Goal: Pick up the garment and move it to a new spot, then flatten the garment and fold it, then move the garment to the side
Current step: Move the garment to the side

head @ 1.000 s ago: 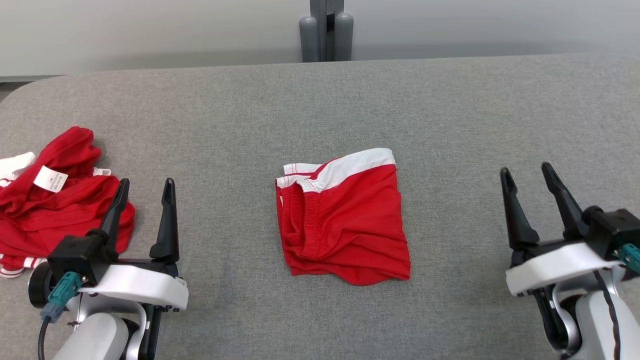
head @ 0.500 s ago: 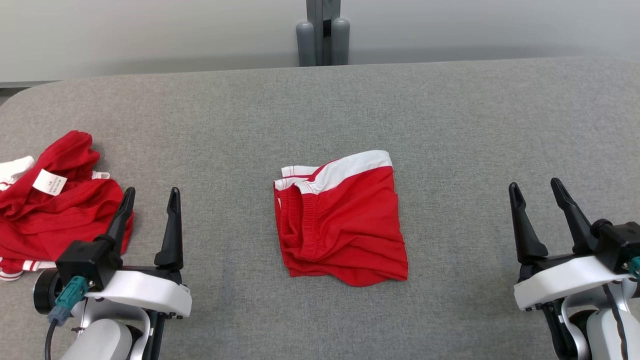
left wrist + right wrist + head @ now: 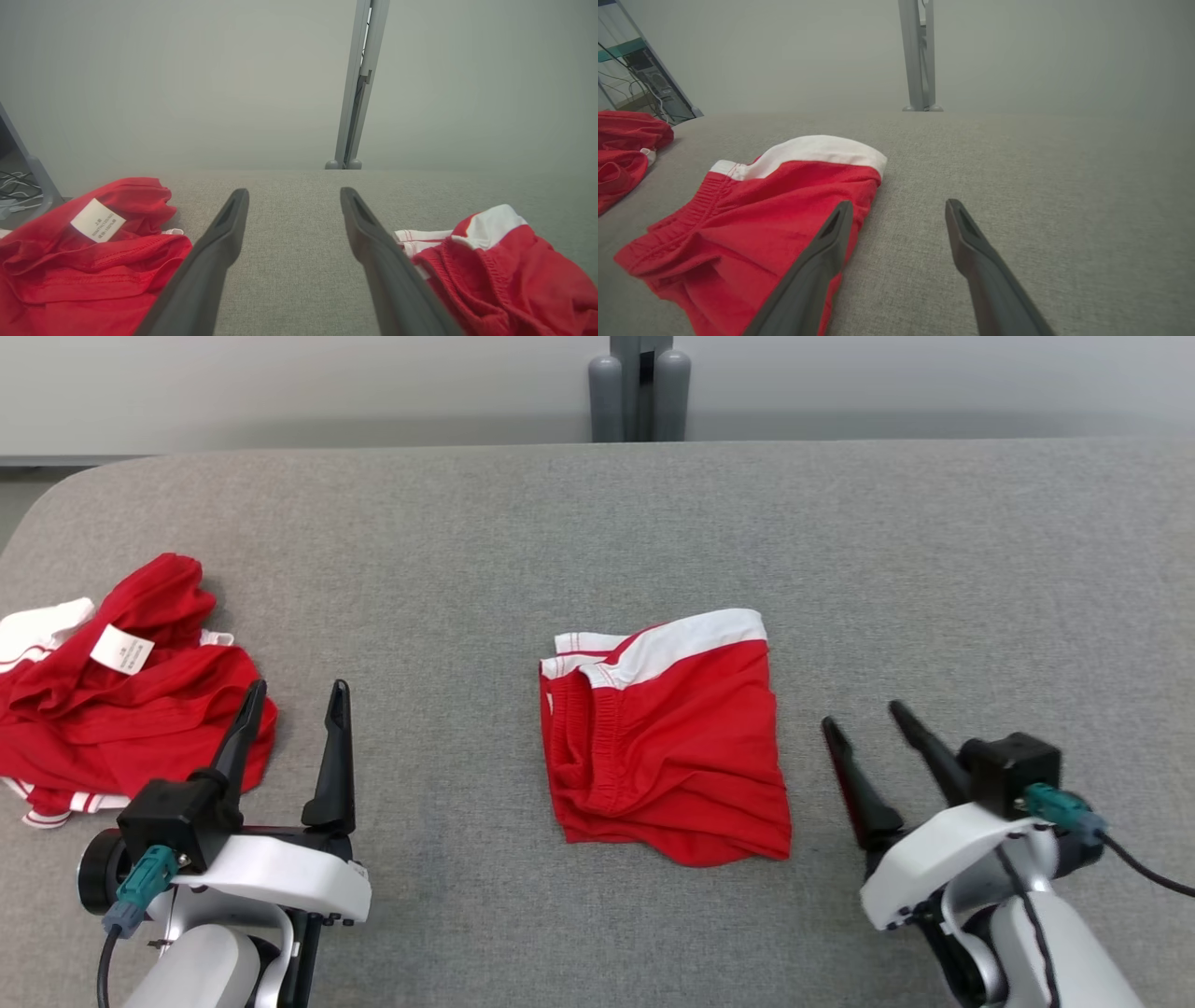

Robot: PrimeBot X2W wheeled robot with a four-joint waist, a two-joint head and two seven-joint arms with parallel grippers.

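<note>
The garment, red shorts with a white band, lies folded into a rough square at the middle of the grey table. My right gripper stands open just right of its lower right edge, fingers tilted toward it and not touching. In the right wrist view the garment lies under and left of the left finger of the open right gripper. My left gripper is open at the lower left, well apart from the garment. Between the fingers of the left gripper is bare table, with the garment to their right.
A crumpled pile of red clothes with a white label lies at the table's left side, beyond and clear of my raised left fingers. The same pile sits left of them in the left wrist view. A grey post stands behind the far edge.
The head camera has shifted, sliding the whole picture a little to the right. My right gripper has swung left and turned toward the garment. Left gripper and garment have stayed put.
</note>
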